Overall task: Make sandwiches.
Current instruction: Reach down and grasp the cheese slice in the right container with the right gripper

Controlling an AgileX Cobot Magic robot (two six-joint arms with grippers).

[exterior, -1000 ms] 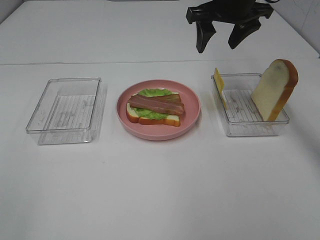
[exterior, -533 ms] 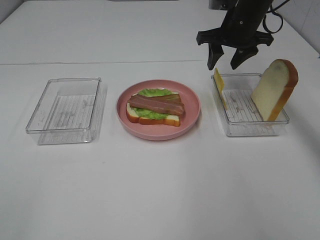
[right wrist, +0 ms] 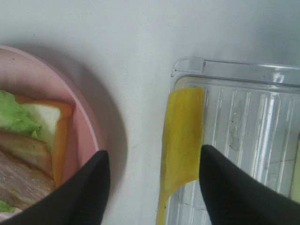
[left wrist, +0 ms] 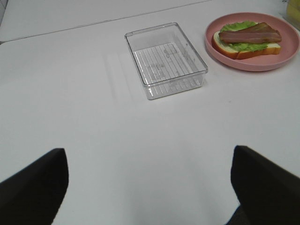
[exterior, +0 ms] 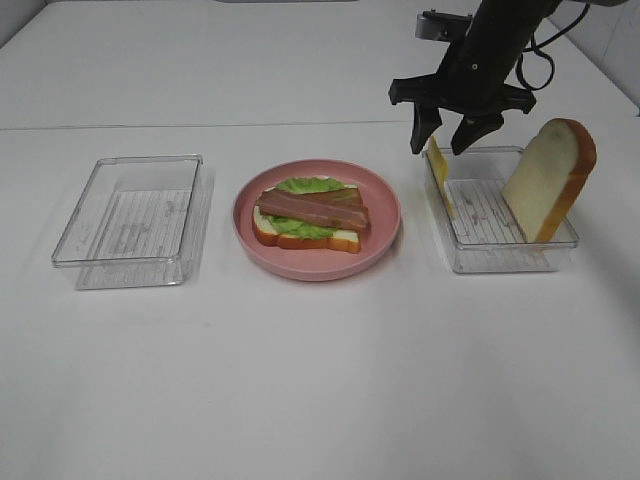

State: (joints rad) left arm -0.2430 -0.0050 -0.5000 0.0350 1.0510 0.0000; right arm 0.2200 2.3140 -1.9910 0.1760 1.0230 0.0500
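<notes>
The right gripper (exterior: 447, 140) hangs just over the cheese (exterior: 437, 160), jaws apart, one on each side of it. The cheese stands on its thin edge against the tray (exterior: 500, 258) wall nearest the plate (exterior: 385, 230), its long side running along that wall. The left gripper (left wrist: 150, 185), jaws wide apart, is far off. The open sandwich (exterior: 310, 215) lies on the plate.

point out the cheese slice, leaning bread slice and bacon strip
cheese slice (right wrist: 180, 140): right wrist view, middle of yellow face
leaning bread slice (exterior: 543, 180): exterior high view, white face
bacon strip (exterior: 312, 208): exterior high view, its middle
</notes>
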